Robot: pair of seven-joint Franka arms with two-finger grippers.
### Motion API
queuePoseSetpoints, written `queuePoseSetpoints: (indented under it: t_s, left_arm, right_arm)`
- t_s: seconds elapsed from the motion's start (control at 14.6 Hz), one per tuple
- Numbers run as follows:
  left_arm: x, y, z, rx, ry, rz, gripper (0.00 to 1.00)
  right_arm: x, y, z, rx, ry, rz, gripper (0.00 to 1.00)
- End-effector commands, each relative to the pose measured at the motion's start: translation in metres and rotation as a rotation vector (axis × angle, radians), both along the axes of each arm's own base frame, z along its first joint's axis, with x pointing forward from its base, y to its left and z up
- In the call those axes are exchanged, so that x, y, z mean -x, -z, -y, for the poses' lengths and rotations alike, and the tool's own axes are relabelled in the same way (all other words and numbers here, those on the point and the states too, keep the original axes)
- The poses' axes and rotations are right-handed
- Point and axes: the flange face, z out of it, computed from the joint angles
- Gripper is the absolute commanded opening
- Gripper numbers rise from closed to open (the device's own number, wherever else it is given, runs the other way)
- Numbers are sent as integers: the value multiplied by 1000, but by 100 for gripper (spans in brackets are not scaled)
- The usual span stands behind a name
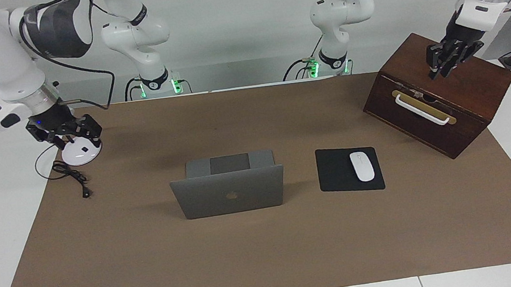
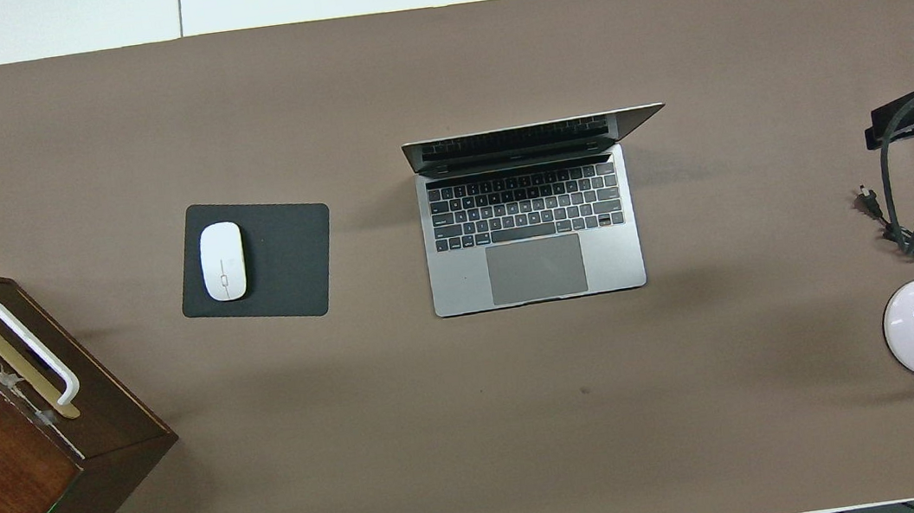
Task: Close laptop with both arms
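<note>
Broadly, the counter is covered by a brown mat, and the laptop is seen standing open at its middle, its lid upright with the logo turned away from the robots and its keyboard toward them. Its long axis is laid along the counter, from one arm's end to the other. The right arm is clearly nearer; each is held out at its own end, well apart from the laptop. The right end effector is hung over the black cord, fingers spread wide, nothing held. The left end effector is poised over the wooden box, touching nothing visibly; how far its fingers are parted cannot be told.
</note>
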Motion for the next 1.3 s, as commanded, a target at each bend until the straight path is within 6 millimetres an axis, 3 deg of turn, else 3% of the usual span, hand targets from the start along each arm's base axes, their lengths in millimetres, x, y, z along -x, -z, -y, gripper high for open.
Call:
queuePoseSetpoints:
  t_s: [0.0,0.62,0.89,1.23]
  left_arm:
    - [4,-2,-1,-15,-42,29,0]
    - [-14,-10,6,22,-30,178,0]
    - [-12,18,16,53,-22,239,0]
    - [11,48,54,79,41,293,0]
  right_arm:
    - [5,-2,0,-19,2,-1,100]
    - [5,-2,0,-19,2,2,100]
    - [5,-3,0,-18,2,7,100]
    - [4,-3,1,-18,1,10,100]
